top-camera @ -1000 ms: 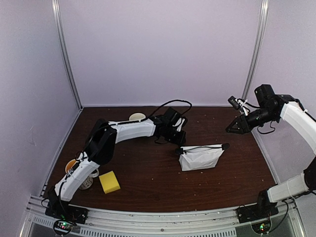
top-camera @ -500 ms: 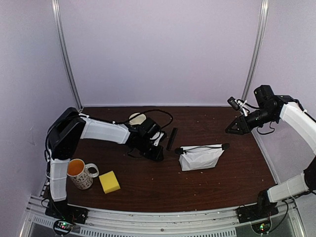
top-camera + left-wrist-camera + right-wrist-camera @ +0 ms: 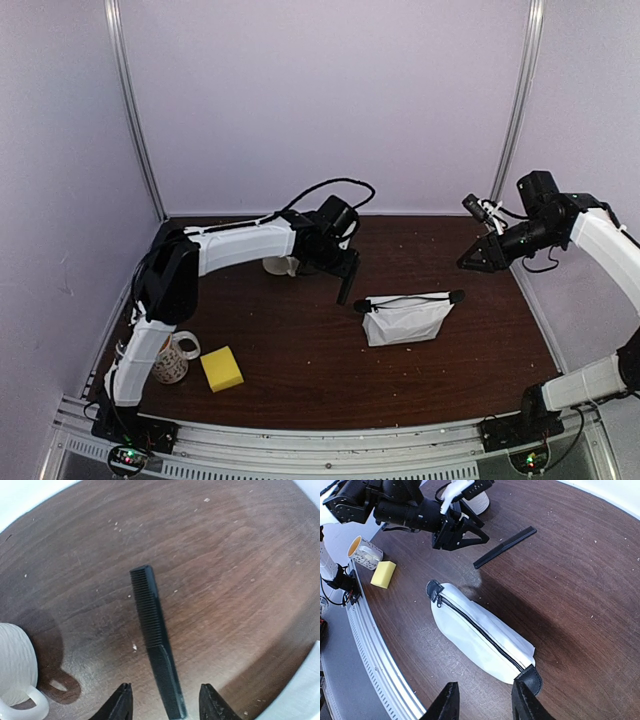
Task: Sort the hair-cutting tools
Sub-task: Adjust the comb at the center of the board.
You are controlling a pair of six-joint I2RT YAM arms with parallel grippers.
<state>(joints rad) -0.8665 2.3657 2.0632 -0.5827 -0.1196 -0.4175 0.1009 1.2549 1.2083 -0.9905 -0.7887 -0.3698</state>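
One slim black comb [image 3: 156, 630] lies flat on the brown table, also seen in the top view [image 3: 344, 292] and the right wrist view [image 3: 505, 546]. My left gripper [image 3: 166, 705] is open and hovers above the comb's near end, a finger on each side, not touching it; in the top view it [image 3: 340, 268] is just left of the white zip pouch [image 3: 408, 318]. My right gripper [image 3: 485, 702] is open and empty, held high at the right [image 3: 480, 255] above the pouch [image 3: 480, 630]. Scissors, clipper and the second comb are out of view.
A yellow sponge block [image 3: 222, 368] and an orange-lined mug [image 3: 165, 360] sit at the front left. A white cup [image 3: 278, 264] stands behind the left arm and shows in the left wrist view [image 3: 15, 670]. Purple walls close in the table.
The left arm drew back to the left, leaving the comb on the table, then swung back over it from the far side. The right arm and the pouch have not moved.
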